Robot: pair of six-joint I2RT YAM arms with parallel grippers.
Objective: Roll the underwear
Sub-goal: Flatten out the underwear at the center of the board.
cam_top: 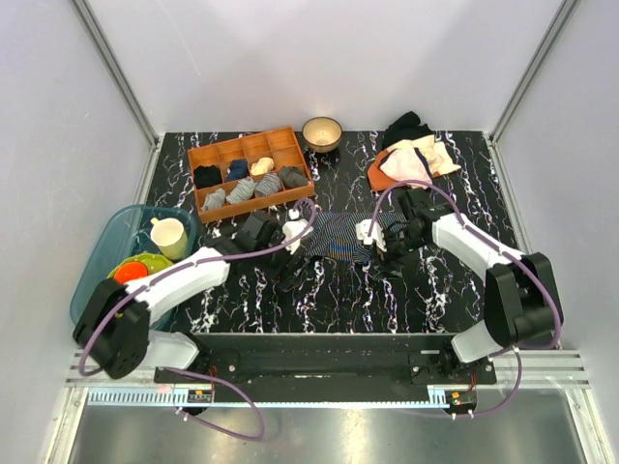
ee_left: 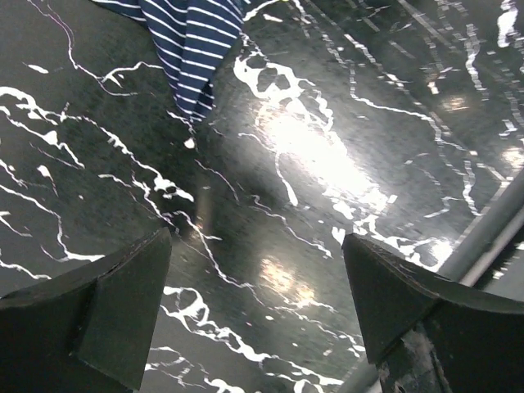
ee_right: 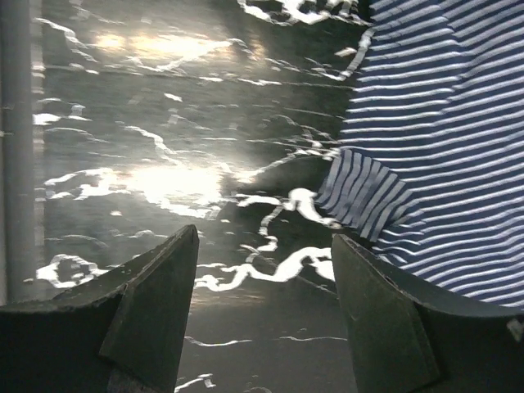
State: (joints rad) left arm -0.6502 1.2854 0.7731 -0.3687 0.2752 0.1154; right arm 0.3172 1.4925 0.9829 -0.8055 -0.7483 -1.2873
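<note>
The underwear (cam_top: 340, 237) is navy cloth with pale stripes. It lies flat on the black marbled table between my two grippers. My left gripper (cam_top: 293, 257) is open and empty just off its left end. In the left wrist view a corner of the underwear (ee_left: 190, 51) lies ahead of the open fingers (ee_left: 123, 307). My right gripper (cam_top: 385, 248) is open and empty at its right end. In the right wrist view the underwear (ee_right: 442, 147) lies ahead and to the right, with a folded corner close to the right finger (ee_right: 381, 319).
An orange divider tray (cam_top: 251, 172) with several small cloth rolls stands at the back left. A small bowl (cam_top: 321, 132) is by its back right corner. A heap of black, pink and cream garments (cam_top: 414, 150) lies at the back right. A teal bin (cam_top: 114, 253) with a cup (cam_top: 169, 237) sits at the left.
</note>
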